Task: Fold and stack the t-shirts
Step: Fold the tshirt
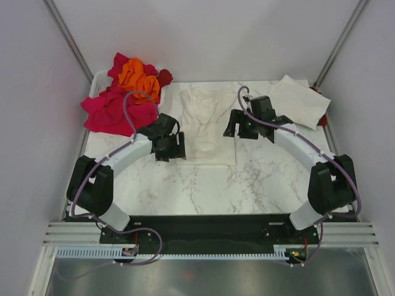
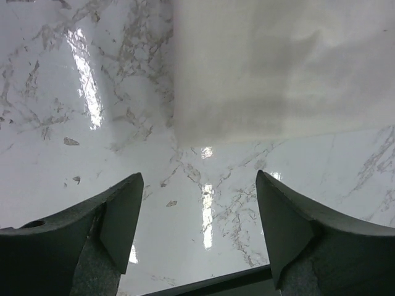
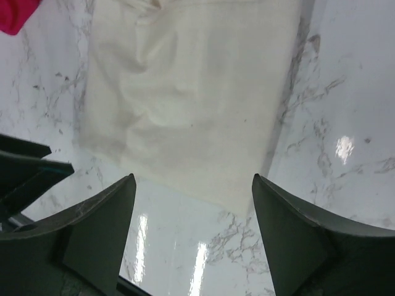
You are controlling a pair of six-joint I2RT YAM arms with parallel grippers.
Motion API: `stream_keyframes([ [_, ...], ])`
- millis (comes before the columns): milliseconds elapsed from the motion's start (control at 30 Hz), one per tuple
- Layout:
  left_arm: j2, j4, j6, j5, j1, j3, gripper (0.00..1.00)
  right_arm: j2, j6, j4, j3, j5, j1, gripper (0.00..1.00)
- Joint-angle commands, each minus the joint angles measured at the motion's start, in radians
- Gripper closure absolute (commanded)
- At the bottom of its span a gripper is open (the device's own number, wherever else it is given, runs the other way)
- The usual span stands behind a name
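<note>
A cream t-shirt (image 1: 207, 126) lies flat, folded long and narrow, in the middle of the table (image 1: 259, 185). A second cream t-shirt (image 1: 300, 100) lies at the far right corner. A crumpled heap of magenta, orange and dark red t-shirts (image 1: 126, 92) is at the far left.

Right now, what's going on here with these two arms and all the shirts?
Two robot arms are partway through folding t-shirts on a marble table. A cream t-shirt lies flat in the middle, already narrowed into a long strip. The left gripper and the right gripper hover open near its near end, one on each side, holding nothing. A heap of magenta, orange and dark red shirts waits at the far left. Another cream shirt lies at the far right.
</note>
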Motion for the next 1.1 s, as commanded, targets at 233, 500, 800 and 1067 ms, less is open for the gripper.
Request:
stream_keyframes([
  [233,-0.034,0.211,-0.086,-0.105,0.009,-0.157,0.23,-0.071,0.117,0.281,-0.438,-0.15,-0.004,0.22],
  [500,-0.027,0.334,-0.106,-0.131,0.015,-0.232,0.22,0.006,0.142,0.375,-0.487,-0.134,-0.003,0.23],
  [800,0.012,0.426,-0.148,-0.108,0.023,-0.278,0.26,0.052,0.146,0.408,-0.519,-0.144,-0.003,0.25],
  [1067,0.039,0.495,-0.164,-0.061,0.023,-0.307,0.42,0.067,0.159,0.463,-0.588,-0.167,-0.003,0.42],
])
